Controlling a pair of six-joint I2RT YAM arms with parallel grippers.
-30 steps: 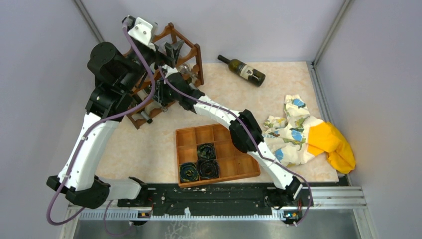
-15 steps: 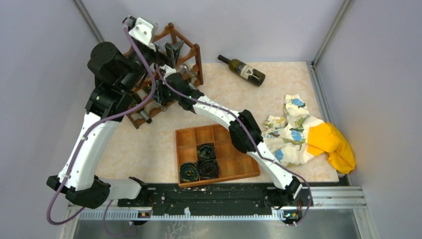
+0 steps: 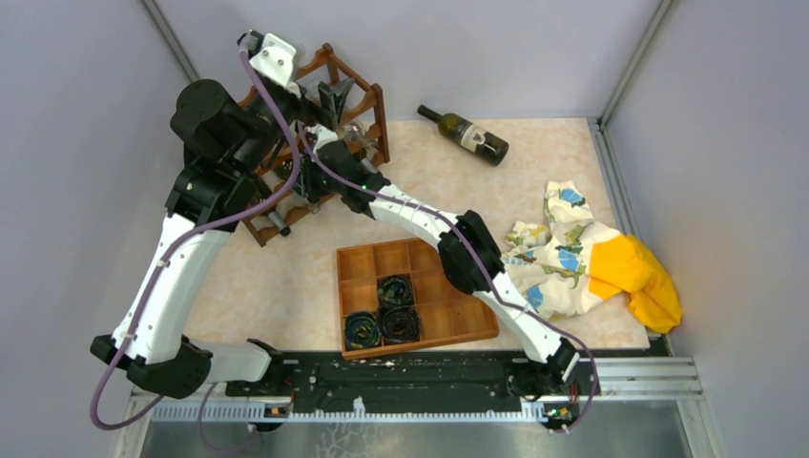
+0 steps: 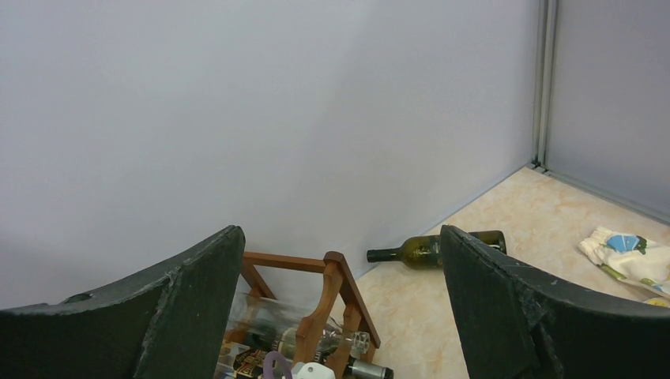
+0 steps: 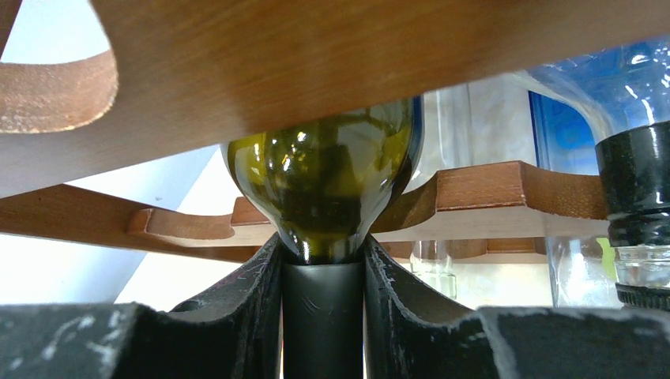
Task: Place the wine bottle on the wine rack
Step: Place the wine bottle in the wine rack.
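Right gripper: closed on the black-capped neck of the wine bottle, a finger pressed to each side just below the green shoulder. The bottle was held lying down inside the wine rack. Its shoulder was seen in a scallop of the wavy rail, with the broad upper rail close overhead and little room above the glass. Whether the body rested on the rails could not be told. A clear bottle with a dark cap was seen just to the right, apart from the held one.

Left gripper: fingers spread wide, nothing between them. It was held above the rack's top corner, facing the back wall.

The rack was set at the far left of the table, close to the back and left walls, so that side was tight. Bare table was noted between the rack and the compartment tray, which held three dark rolls. The right arm crossed above the tray's far right corner.

A second green bottle lay on its side by the back wall, well apart from the rack. A patterned cloth and a yellow cloth lay touching near the right edge.
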